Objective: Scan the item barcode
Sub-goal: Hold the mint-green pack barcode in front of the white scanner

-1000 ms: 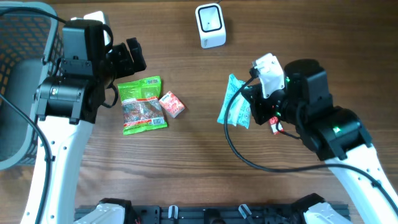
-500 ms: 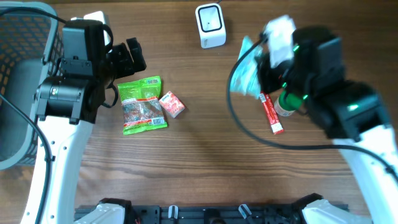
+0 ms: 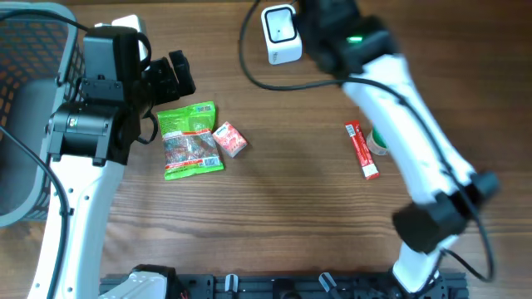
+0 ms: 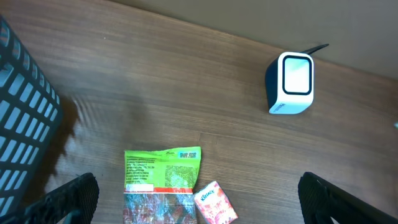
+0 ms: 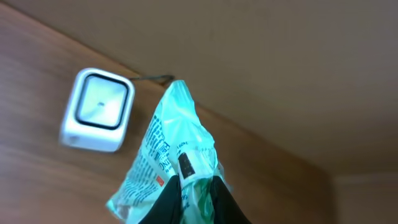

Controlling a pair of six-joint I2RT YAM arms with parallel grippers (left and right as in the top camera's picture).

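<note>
Overhead, nearest the robot's base: a red stick pkt lies flat on the tabletop at approx 4 o'clock of centre. A small green-capped item sits just beside it at 3 o'clock, partly hidden under the R arm. At approx 9 o'clock of centre a green snack pkt lies flat, w/ a small pink pkt touching its 3 o'clock edge. Further out, at 11 o'clock of the snack pkt, the L hand hangs above the wood, fingers spread wide, empty; its wrist view looks down on both pkts and the scanner. A dark mesh basket sits at the far 9 o'clock edge. Farthest out, at 12 o'clock, the white scanner stands on the tabletop, its window visible from above, its cable running off toward the far edge. The R arm reaches across to it, blurred, w/ the R hand just at 3 o'clock of the scanner. In the R wrist view its fingers are clamped together on the lower end of a teal pouch. The pouch sticks up out of the grip, crumpled, printed side to the camera, w/ the scanner at 10 o'clock of it and apart from it. Can't tell whether a barcode faces the scanner.
</note>
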